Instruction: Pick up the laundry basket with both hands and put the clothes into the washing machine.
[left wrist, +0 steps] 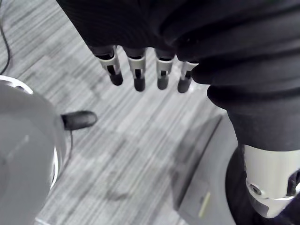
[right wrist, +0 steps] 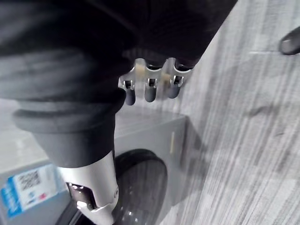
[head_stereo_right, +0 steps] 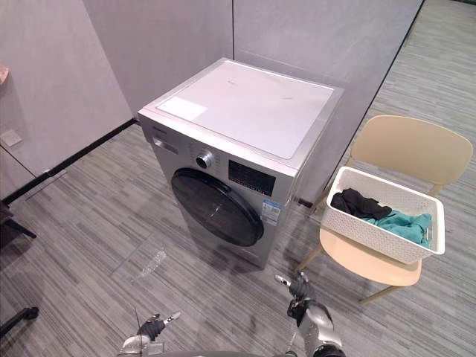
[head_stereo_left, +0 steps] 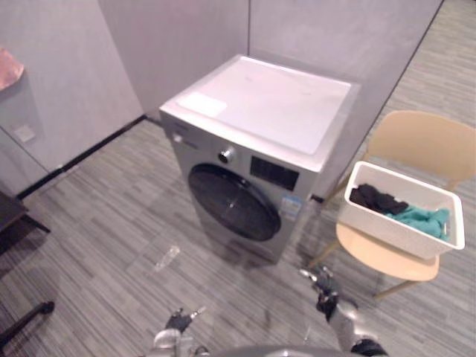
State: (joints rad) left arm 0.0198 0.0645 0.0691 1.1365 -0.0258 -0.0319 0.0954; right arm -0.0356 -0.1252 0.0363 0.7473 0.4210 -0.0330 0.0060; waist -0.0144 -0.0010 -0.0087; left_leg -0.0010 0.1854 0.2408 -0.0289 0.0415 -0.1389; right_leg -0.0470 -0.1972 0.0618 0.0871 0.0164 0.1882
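Nearest to me, my left hand (head_stereo_left: pixel 177 322) hangs low over the striped grey floor (head_stereo_left: pixel 97 216), fingers (left wrist: pixel 136 77) straight and slack, holding nothing. My right hand (head_stereo_left: pixel 325 296) is low on the other side, a little further forward, also over bare floor; its fingers (right wrist: pixel 150 89) are loose and extended too, with nothing in them. Neither hand touches anything. Past them the washer (head_stereo_left: pixel 260 111) stands square ahead of me, silver-grey with a flat pale top. Its round dark door (head_stereo_left: pixel 232 201) faces me and is shut, with a knob (head_stereo_left: pixel 226 155) and a dark panel (head_stereo_left: pixel 274 172) above it. To my right of the washer, just beside its front corner, is a tan chair (head_stereo_left: pixel 424 141), and the white basket (head_stereo_left: pixel 394 230) sits on its seat, upright, well apart from both my hands. The clothes are inside the basket: a black garment (head_stereo_left: pixel 378 199) at the end nearer the washer and a teal garment (head_stereo_left: pixel 424 219) beside it at the other end, the two touching. Behind the washer rise grey walls (head_stereo_left: pixel 171 37), and the washer's back is close against them in the corner.
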